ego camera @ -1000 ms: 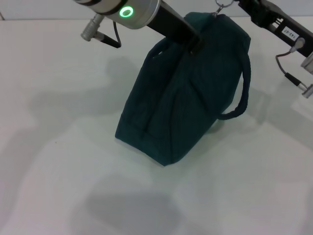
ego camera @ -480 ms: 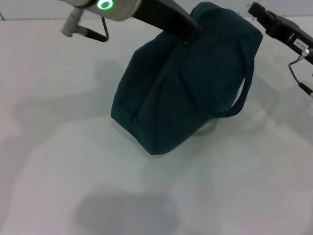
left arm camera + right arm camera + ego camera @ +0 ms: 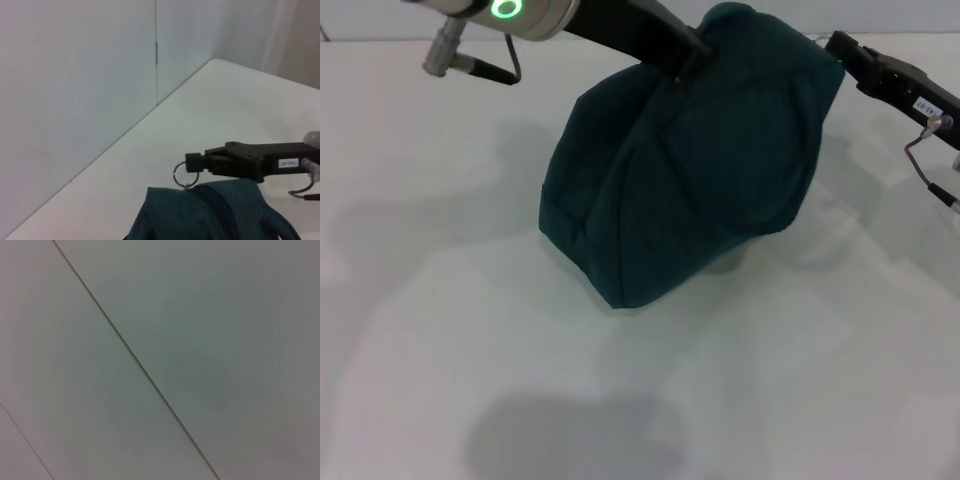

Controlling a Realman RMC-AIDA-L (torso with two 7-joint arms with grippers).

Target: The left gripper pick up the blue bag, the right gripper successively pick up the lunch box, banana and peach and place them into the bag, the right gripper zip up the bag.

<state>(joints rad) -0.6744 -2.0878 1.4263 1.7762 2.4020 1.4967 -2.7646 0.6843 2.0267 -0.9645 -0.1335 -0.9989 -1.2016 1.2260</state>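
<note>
The blue bag [image 3: 690,180] stands tilted at the middle of the white table, its top leaning to the right. At the top of the bag, my left gripper [image 3: 688,58] is shut on the fabric, its fingertips buried in the folds. My right gripper [image 3: 832,42] reaches the bag's upper right corner. In the left wrist view the right gripper [image 3: 192,164] is shut on the ring zip-pull [image 3: 180,174], just above the bag's top [image 3: 210,212]. The lunch box, banana and peach are out of view. The right wrist view shows only a plain pale surface.
The white table [image 3: 770,380] spreads bare around the bag on all sides. A pale wall [image 3: 75,75] rises right behind the table's far edge. Loose cables hang from the right arm [image 3: 925,145].
The left arm has drawn the bag's top leftward and the bag has shifted left and tipped further. The loop handle on its right side has dropped out of sight. The right gripper has followed.
</note>
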